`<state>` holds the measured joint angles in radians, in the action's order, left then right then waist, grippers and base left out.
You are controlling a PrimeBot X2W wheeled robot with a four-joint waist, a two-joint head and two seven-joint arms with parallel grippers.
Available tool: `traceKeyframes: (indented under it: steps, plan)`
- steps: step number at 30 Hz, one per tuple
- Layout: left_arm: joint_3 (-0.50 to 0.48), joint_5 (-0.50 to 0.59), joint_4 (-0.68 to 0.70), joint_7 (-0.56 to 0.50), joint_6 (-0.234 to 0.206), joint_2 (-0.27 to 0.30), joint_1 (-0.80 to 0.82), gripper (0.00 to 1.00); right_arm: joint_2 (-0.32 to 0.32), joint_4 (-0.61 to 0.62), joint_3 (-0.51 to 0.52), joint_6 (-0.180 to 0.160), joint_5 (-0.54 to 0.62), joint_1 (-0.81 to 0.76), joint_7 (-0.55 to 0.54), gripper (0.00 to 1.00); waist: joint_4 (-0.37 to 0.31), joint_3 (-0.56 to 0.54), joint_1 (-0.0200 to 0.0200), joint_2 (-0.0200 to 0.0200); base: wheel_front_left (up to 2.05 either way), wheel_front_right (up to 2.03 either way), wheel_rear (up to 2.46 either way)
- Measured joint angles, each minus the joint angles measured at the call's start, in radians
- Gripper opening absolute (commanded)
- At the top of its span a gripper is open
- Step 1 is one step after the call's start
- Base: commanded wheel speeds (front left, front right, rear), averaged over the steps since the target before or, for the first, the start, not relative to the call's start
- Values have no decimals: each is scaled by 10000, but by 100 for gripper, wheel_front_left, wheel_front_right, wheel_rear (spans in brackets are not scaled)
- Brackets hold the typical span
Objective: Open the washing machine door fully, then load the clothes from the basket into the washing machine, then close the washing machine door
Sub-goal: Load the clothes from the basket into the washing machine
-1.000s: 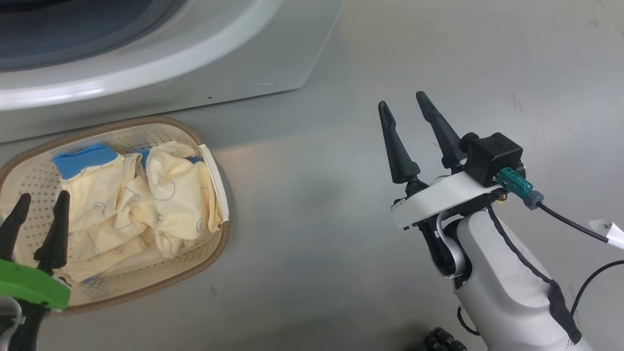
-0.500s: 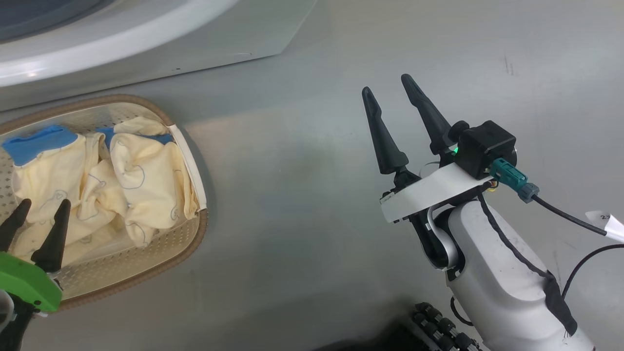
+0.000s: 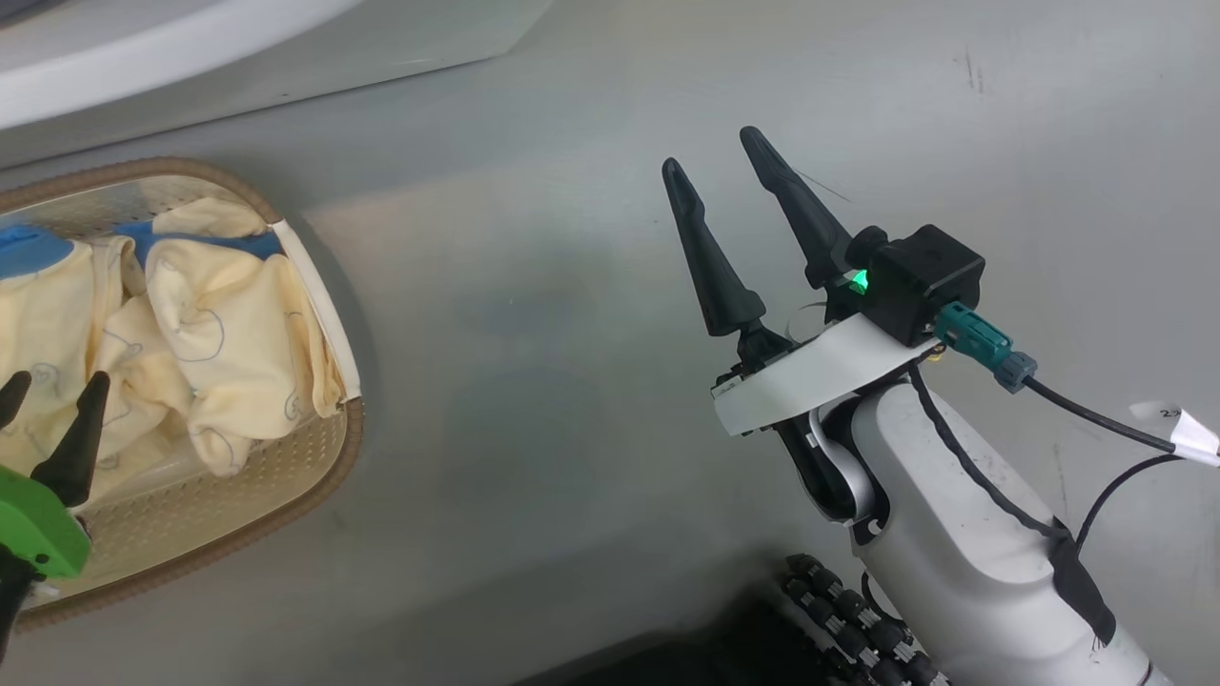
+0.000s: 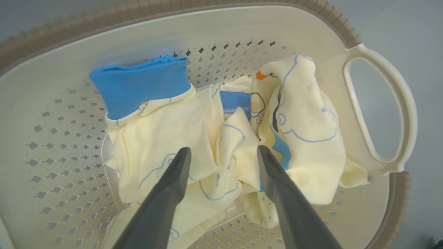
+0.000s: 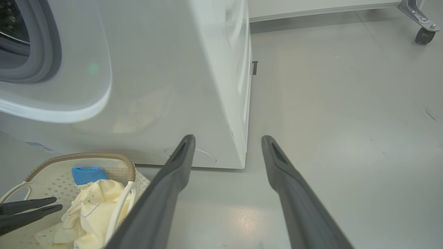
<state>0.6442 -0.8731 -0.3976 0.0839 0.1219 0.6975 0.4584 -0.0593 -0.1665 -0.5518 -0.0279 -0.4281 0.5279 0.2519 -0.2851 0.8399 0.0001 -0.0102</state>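
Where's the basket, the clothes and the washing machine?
the basket (image 4: 242,27), left wrist view, on its bare cream wall.
the clothes (image 4: 155,138), left wrist view, on the yellow cloth under the blue band.
the washing machine (image 5: 173,69), right wrist view, on its white front.

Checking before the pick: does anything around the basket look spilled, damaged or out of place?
Nothing stands out. The clothes lie crumpled inside the basket, none on the floor; the open left gripper hangs over them.

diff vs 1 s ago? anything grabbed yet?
Mostly the head camera moved: the scene slid up and left. The left gripper is now further over the clothes in the basket. Nothing grabbed; both jaws stay open, right gripper empty above floor.
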Motion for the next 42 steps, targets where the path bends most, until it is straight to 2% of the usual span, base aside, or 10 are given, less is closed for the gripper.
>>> traceKeyframes:
  steps: [8,19,32,33,34,35,42]
  plan:
    - [491,-217,-297,-38,0,359,575,100,8,297,-222,-249,-146,103,4,100,-330,424,0,0,0,0,0]
    - [1080,-376,-1147,-224,0,761,974,100,27,550,-477,-382,-316,112,4,100,-718,780,0,0,0,0,0]
    - [1772,-899,-1795,-612,0,773,1329,99,36,673,-629,-591,-360,111,4,100,-1023,910,0,0,0,0,0]
    - [1801,-932,-1847,-616,0,794,1340,69,38,683,-642,-612,-385,111,4,100,-1048,908,-1,0,0,0,0]
    - [1866,-955,-1870,-617,0,800,1371,31,40,688,-633,-614,-389,111,4,100,-1069,906,0,0,0,0,0]
    - [1939,-955,-1868,-619,0,794,1422,0,40,694,-623,-616,-387,111,6,100,-1081,903,-1,0,0,0,0]
    - [2305,-957,-1783,-393,0,631,1787,0,40,688,-531,-698,-387,110,4,100,-1019,845,-1,0,0,0,0]
